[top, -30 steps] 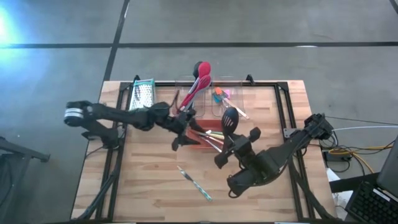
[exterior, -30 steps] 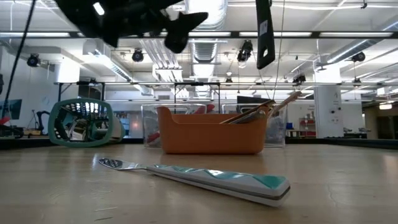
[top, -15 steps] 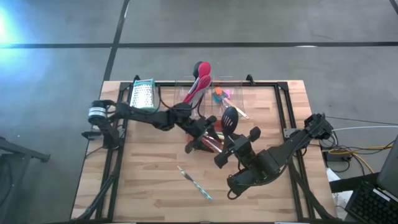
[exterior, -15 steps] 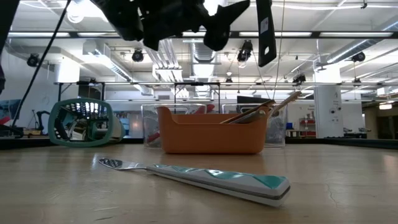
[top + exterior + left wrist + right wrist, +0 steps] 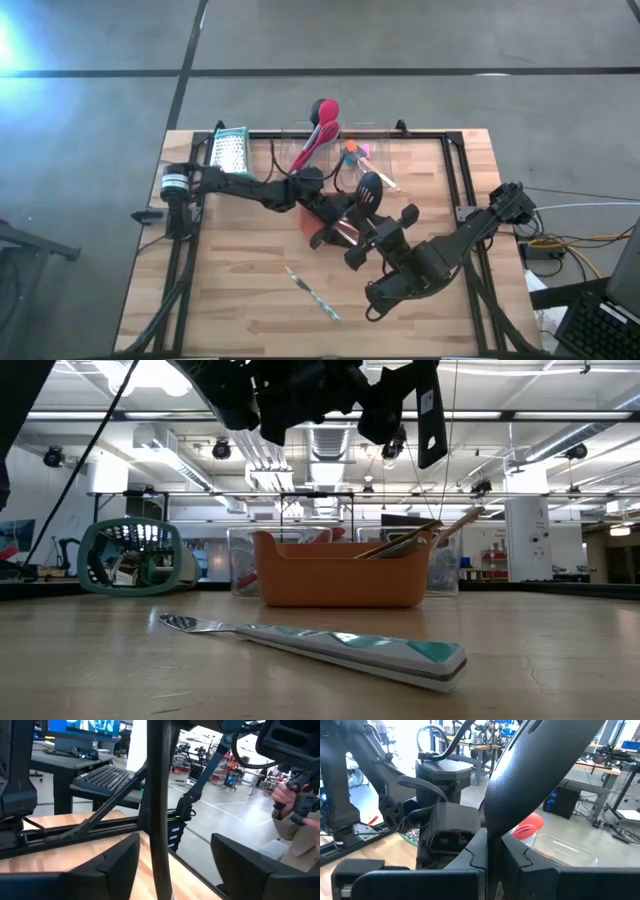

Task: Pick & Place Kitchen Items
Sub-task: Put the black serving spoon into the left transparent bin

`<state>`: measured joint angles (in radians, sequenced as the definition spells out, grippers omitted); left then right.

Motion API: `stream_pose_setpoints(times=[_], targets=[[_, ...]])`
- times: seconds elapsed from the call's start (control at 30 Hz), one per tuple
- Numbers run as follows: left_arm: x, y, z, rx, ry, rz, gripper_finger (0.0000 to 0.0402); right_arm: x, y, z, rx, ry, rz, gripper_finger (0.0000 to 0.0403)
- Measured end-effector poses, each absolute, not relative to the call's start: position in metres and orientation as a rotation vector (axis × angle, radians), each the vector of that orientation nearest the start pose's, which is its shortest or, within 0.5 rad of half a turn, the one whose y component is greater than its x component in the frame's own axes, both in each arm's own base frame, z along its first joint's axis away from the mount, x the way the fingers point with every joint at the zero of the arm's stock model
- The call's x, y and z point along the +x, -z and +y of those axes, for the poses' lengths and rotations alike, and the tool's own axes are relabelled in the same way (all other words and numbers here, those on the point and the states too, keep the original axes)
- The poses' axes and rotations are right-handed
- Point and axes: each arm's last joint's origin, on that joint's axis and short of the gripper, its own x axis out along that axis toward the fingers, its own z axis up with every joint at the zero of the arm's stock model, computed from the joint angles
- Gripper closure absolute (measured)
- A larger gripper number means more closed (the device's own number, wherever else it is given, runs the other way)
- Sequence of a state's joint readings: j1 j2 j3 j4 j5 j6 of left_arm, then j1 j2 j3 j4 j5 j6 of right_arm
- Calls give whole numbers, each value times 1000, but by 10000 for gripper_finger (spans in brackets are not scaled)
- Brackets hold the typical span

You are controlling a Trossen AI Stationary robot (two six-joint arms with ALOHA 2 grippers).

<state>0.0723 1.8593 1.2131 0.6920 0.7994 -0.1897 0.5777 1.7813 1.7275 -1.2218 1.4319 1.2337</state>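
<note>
On the wooden table (image 5: pixel 220 290), the right gripper (image 5: pixel 385 236) clamped a black slotted spatula (image 5: pixel 369 192), its long axis upright beside the orange tray (image 5: pixel 338 573), which held long-handled tools. The left gripper (image 5: pixel 335 222) hovered wide open around the handle.

Robotics lab or workshop, exposed ceiling ducts (image 5: pixel 320 440), strip lights, computer desks with keyboard (image 5: pixel 102 777), concrete floor (image 5: pixel 400 40)

One grater (image 5: pixel 231 150), one orange tray (image 5: pixel 340 570), two red spoons (image 5: pixel 324 112), one black slotted spoon (image 5: pixel 369 191), one green-handled tool (image 5: pixel 318 296).
</note>
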Motion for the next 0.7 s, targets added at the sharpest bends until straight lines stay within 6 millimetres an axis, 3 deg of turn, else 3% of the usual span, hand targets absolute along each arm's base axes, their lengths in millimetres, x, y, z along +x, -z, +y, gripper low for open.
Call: stream_pose_setpoints(times=[0.13,0.33,0.7], targets=[[416,-263,8,-141,732,5,210,304,-340,164,24,948,143,390],[416,-264,9,-119,720,-20,366,304,-340,164,33,948,134,390],[415,-264,10,-148,723,-8,376,300,-342,170,35,921,151,381]])
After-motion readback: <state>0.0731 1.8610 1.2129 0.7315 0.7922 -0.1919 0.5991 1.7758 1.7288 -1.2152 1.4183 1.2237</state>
